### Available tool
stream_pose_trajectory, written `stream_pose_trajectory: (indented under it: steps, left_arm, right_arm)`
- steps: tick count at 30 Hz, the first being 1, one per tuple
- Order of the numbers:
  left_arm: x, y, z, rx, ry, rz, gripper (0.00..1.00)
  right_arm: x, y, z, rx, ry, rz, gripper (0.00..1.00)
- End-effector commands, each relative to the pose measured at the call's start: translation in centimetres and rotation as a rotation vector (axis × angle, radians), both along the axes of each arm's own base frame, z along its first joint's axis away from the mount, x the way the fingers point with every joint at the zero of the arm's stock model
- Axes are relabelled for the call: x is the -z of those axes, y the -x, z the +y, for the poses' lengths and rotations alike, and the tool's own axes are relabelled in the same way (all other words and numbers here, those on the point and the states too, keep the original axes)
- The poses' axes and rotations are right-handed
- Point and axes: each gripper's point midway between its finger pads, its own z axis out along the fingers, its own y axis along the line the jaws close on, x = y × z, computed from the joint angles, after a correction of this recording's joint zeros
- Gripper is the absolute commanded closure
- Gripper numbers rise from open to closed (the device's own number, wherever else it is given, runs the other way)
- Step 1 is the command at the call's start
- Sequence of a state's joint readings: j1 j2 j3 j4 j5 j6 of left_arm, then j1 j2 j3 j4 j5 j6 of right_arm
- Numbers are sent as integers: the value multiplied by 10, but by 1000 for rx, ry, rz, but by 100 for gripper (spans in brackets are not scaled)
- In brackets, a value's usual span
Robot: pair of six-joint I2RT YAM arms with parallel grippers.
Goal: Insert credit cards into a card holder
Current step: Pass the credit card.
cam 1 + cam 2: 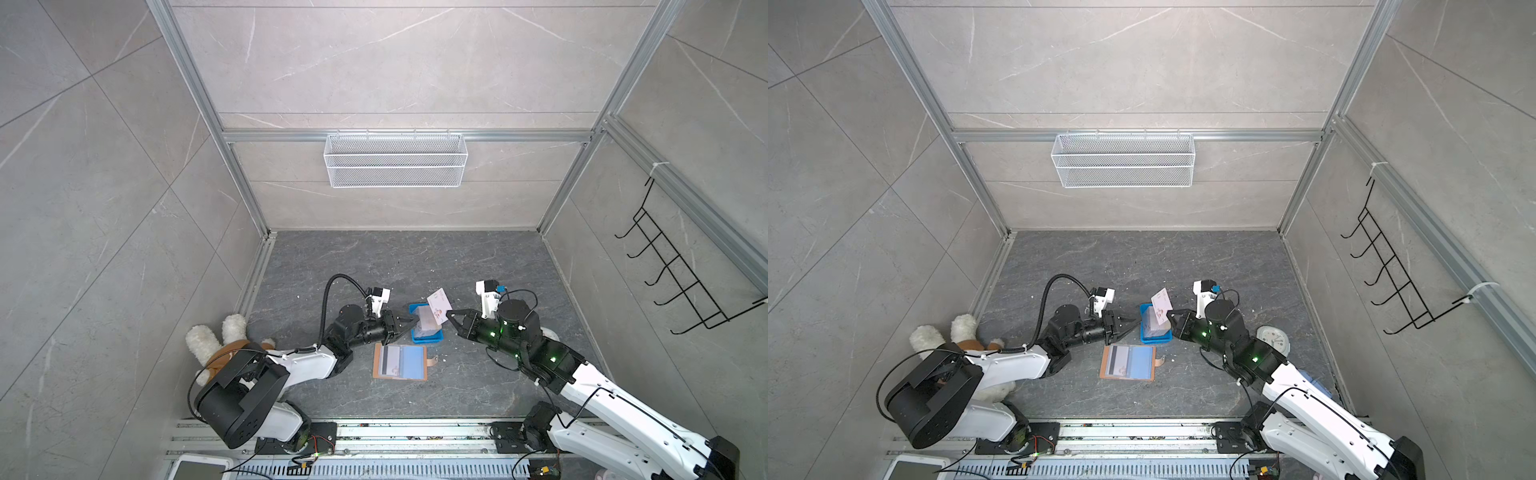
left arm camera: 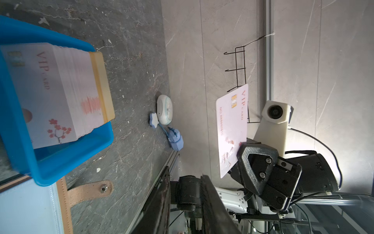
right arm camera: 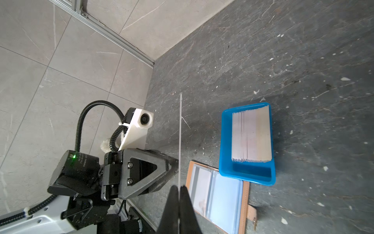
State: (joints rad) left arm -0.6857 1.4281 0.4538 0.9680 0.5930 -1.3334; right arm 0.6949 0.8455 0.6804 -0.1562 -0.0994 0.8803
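Note:
My right gripper (image 1: 449,316) (image 3: 179,187) is shut on one corner of a credit card (image 1: 439,305) (image 2: 230,129), which it holds upright above the table beside the blue tray (image 1: 426,340); in the right wrist view that card shows edge-on. A stack of credit cards (image 2: 56,91) (image 3: 249,137) leans in the tray. My left gripper (image 1: 415,321) (image 2: 185,172) is open a little, empty, just left of the held card. The tan card holder (image 1: 400,361) (image 1: 1128,361) lies open in front of the tray. A card with a dark stripe (image 1: 390,360) sits in its left sleeve.
A plush toy (image 1: 220,336) lies by the left arm's base. A small white clock (image 1: 1271,338) (image 2: 165,109) and blue trinkets (image 2: 175,137) sit near the right wall. A wire basket (image 1: 395,160) hangs on the back wall, a black hook rack (image 1: 673,270) on the right wall.

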Motion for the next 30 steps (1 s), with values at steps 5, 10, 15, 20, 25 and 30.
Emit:
stream_pose_trajectory:
  steps: [5,10,15,20,25,30]
  left_arm:
    - [-43,-7,-8,3,132,-86,72]
    - [-45,-10,-10,2,138,-86,72]
    - [-52,-12,-14,14,175,-88,72]
    - [-56,-11,-15,20,208,-87,72]
    - [-57,-8,-17,27,209,-94,74]
    - [-58,-7,-19,31,210,-97,74]
  right_arm:
    - [-18,3,8,-34,-104,-43,100]
    - [-18,2,9,-40,-111,-51,100]
    - [-18,2,14,-57,-123,-49,100]
    - [-14,2,12,-46,-122,-42,100]
    - [-10,-1,9,-23,-114,-35,100]
    - [-10,-4,5,7,-107,-35,100]
